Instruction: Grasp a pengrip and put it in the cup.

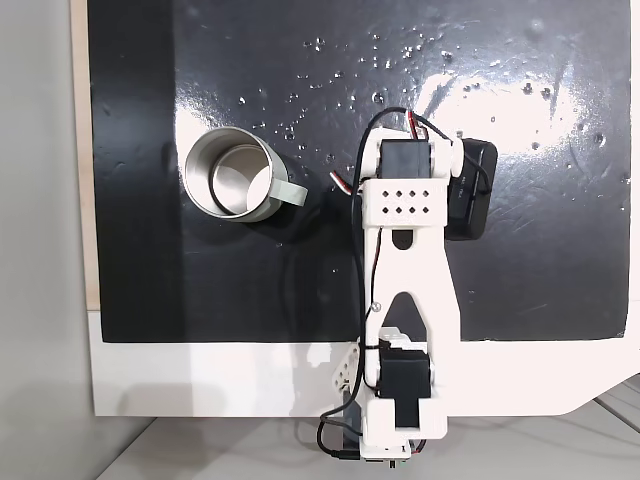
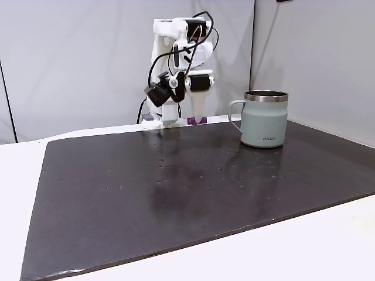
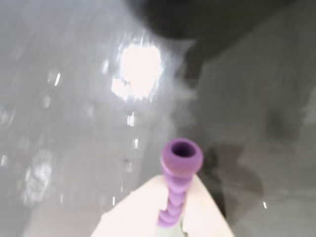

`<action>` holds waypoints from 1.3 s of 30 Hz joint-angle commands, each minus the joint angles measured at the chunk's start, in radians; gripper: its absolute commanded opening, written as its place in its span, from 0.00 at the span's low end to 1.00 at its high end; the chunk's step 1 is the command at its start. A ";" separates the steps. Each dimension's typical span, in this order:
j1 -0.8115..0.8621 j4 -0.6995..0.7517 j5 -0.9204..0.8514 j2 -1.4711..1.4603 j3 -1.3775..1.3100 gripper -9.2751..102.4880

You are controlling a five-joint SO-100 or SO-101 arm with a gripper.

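Pengrip (image 3: 178, 182), purple and ribbed, is pinched between the two pale fingers (image 3: 138, 217) of the hand (image 3: 170, 222) in the wrist view, its open end sticking out past the fingertips over the glossy dark mat (image 3: 74, 123). In a fixed view the hand (image 2: 197, 120) hangs low at the far edge of the mat (image 2: 176, 187), a bit of purple (image 2: 197, 120) at its tip. Cup (image 2: 263, 118) stands upright to its right, apart from it, handle toward the arm (image 2: 179, 64).
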 commanded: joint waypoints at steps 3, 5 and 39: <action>-0.087 0.072 -0.049 0.132 -0.103 0.08; -0.135 0.074 -0.081 0.173 -0.106 0.08; -0.528 -0.114 -0.049 0.215 -0.411 0.08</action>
